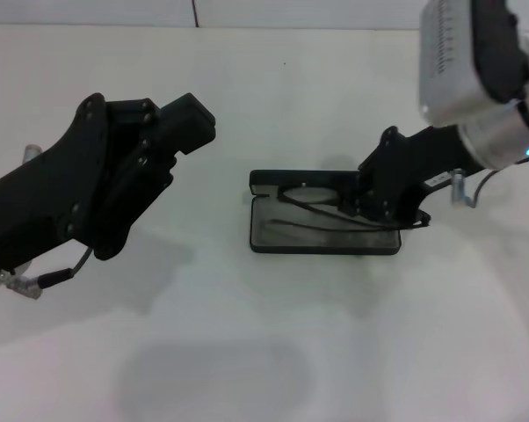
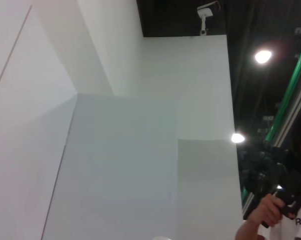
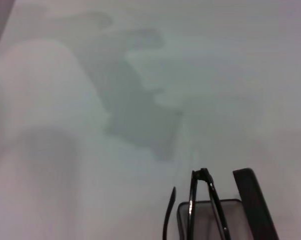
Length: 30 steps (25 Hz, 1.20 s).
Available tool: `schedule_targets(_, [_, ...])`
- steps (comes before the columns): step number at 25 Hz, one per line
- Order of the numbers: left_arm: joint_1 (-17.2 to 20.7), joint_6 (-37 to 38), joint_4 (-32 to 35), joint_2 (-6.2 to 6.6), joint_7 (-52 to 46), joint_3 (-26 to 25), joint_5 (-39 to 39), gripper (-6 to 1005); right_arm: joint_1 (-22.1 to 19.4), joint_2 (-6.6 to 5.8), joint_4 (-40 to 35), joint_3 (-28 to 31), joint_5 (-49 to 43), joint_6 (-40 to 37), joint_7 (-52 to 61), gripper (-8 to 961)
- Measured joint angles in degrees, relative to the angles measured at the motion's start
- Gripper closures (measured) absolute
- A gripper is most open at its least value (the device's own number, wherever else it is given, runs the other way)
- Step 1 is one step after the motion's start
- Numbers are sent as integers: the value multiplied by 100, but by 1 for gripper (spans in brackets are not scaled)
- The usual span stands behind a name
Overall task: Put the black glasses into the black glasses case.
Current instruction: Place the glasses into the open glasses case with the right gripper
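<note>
The black glasses case (image 1: 264, 242) lies open in the middle of the white table, its grey lining showing. The black glasses (image 1: 310, 190) are held in the air above it, one lens by the raised lid and the slim temple arms (image 1: 300, 227) stretched over the lining. My right gripper (image 1: 361, 209) is raised above the case's right end, shut on the glasses' right side. The right wrist view shows the glasses' frame (image 3: 201, 195) close up, above the case's lining (image 3: 210, 220), with the lid (image 3: 254, 210) beside it. My left gripper (image 1: 190, 127) hangs raised at the left, away from the case.
The white table (image 1: 273, 352) spreads around the case. A wall (image 1: 247, 10) closes off the far edge. In the left wrist view I see white panels (image 2: 120, 165) and a person (image 2: 280, 215) close by.
</note>
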Motion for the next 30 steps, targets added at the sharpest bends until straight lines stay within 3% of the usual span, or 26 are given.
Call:
schedule_targets(10, [14,-11,-66,-34,58,-35,50,961,117,22,240,-988,-489,860,123,837])
schedule_targets(30, [-43,-7,-112,-87,56,-41,50,961,199,16,346,-1371,-892,1225,14,835])
